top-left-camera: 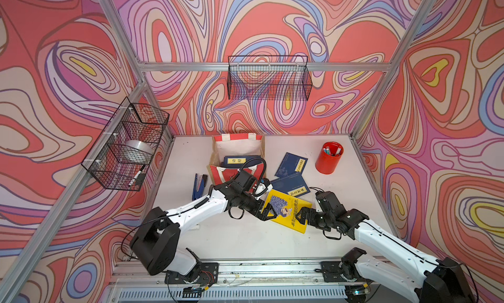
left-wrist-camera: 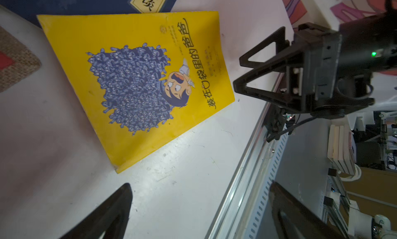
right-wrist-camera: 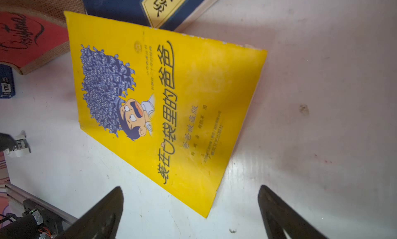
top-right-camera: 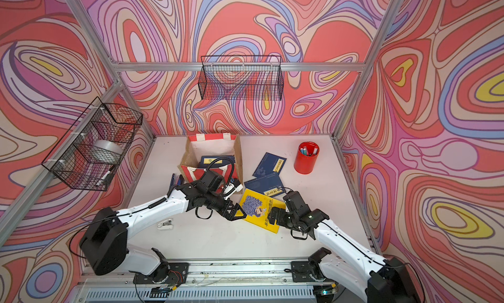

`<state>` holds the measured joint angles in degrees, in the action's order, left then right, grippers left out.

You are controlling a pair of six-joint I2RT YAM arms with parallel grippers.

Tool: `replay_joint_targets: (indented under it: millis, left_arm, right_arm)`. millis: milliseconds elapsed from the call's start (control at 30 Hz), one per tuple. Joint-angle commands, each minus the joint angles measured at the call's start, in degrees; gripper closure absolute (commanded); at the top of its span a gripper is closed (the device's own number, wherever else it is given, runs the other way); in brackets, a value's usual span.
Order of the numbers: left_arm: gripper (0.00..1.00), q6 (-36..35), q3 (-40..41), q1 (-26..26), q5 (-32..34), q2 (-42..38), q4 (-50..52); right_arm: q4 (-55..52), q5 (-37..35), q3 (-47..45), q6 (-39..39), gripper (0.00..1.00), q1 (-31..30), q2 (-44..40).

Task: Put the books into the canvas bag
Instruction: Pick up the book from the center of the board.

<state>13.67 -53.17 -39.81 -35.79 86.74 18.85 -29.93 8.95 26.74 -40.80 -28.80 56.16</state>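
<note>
A white table is enclosed by swirl-patterned walls. A yellow book is flanked by the left pincer and right pincer, both spread wide and empty, seemingly for a two-sided lift. One navy book is seen inside the canvas bag. Two navy books are left beside it. The bag's near wall is partly hidden by the left arm.

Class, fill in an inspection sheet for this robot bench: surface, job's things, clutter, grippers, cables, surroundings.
Surface: white table, scuffed.
Job's things: canvas bag holds one navy book; far navy book, near navy book and yellow book lie outside.
Clutter: red pen cup, blue stapler.
Grippers: left gripper and right gripper flank the yellow book, jaws open, empty.
Cables: black cable loops above left wrist.
Surroundings: back wire basket, side wire basket, patterned walls.
</note>
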Motion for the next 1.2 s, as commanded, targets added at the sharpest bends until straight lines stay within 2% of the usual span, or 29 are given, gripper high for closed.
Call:
replay_joint_targets:
  millis: [0, 233, 433, 600, 800, 1033, 1167]
  left_arm:
    - [0.0, 3.9, 1.2, -0.2, 2.8, 3.9, -12.0]
    - [0.0, 4.0, 0.3, -0.1, 5.0, 10.1, -18.1]
    - [0.0, 2.9, -1.5, 0.1, 9.8, 14.6, -16.8]
    - [0.0, 4.3, -1.4, 1.4, 7.9, 17.3, -19.7]
    - [0.0, 4.5, -0.6, 3.0, 8.8, 17.5, -20.4]
    - [0.0, 5.2, 0.9, 4.4, 6.6, 16.7, -23.2]
    - [0.0, 4.8, 0.1, 4.6, 1.3, 18.4, -24.5]
  right_arm:
    - [7.8, 0.2, -2.3, -1.9, 0.02, 0.5, 1.7]
    - [11.7, 1.1, -4.7, -1.7, 0.02, 2.1, 2.9]
    - [12.9, 1.8, -4.9, -0.8, 0.01, 3.0, 4.5]
    - [13.9, 2.7, -5.1, -0.3, 0.02, 3.4, 6.2]
    - [15.3, 3.5, -4.5, -0.1, 0.02, 3.8, 8.9]
    - [15.9, 3.9, -4.1, 0.2, 0.02, 3.9, 10.6]
    - [17.5, 5.6, -4.1, 0.1, 0.04, 4.1, 11.4]
